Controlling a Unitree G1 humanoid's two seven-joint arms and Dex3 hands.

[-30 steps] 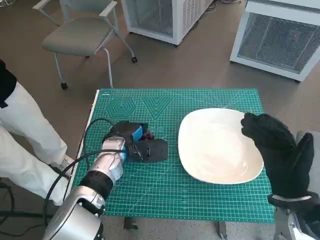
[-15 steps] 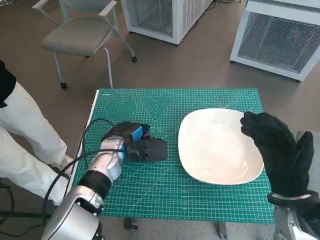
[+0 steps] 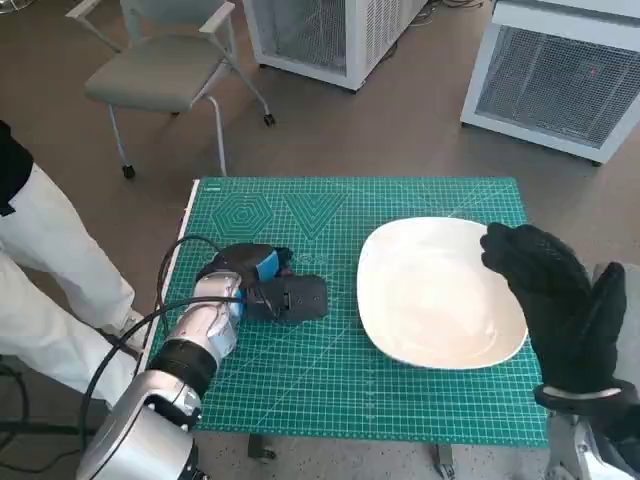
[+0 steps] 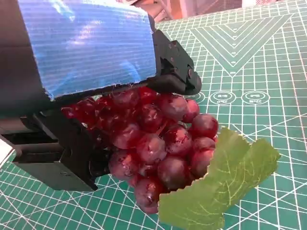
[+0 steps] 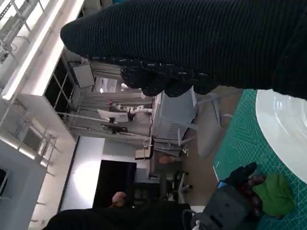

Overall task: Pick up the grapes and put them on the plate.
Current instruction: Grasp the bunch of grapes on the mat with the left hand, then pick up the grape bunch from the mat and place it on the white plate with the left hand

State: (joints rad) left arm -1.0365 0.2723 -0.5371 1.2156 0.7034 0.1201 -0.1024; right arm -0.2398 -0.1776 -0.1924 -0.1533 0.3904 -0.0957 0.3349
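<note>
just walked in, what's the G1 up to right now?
It is working on getting the grapes onto the plate. The left hand has its fingers closed around the red bunch, with its green leaf sticking out, over the green cutting mat to the left of the plate. The plate has nothing on it. The gloved right hand is raised at the plate's right edge, holding nothing.

From overhead the left hand (image 3: 285, 296) covers the grapes (image 4: 158, 143); the frame's bottom right corner cuts the right forearm (image 3: 590, 450).
</note>
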